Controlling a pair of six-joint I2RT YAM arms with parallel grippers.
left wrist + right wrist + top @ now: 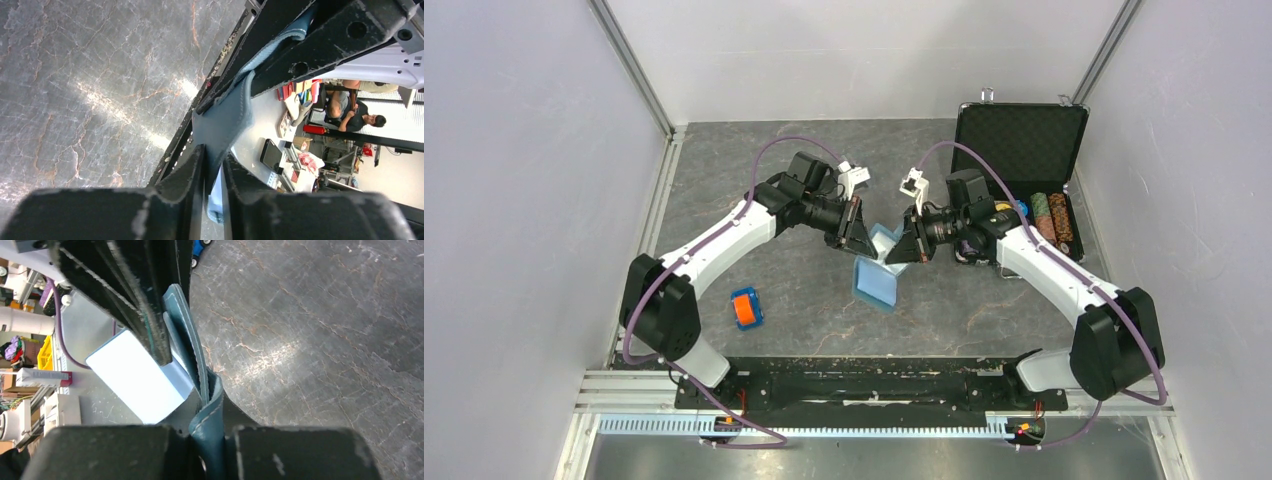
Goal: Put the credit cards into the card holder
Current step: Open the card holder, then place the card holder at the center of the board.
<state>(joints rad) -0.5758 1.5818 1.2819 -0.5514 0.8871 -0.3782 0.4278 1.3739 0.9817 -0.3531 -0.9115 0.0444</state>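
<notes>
Left fingers (185, 175) stand narrow, pinching one flap of the small teal-blue folding card holder (876, 283). The right fingers (280, 450) pinch its other edge, so it hangs spread above the grey marbled worktop (804, 300). Pulling too hard, or one pinch slackening, could let a flap slip and the holder drop. There is open room at 12 and 6 o'clock. An orange-and-blue block (746, 308) sits at 8 o'clock and an open black chip case (1021, 140) at 2. No credit card shows clearly.

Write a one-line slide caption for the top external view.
Left gripper and right gripper together pinch an open teal-blue folding card holder over the grey marbled table.
</notes>
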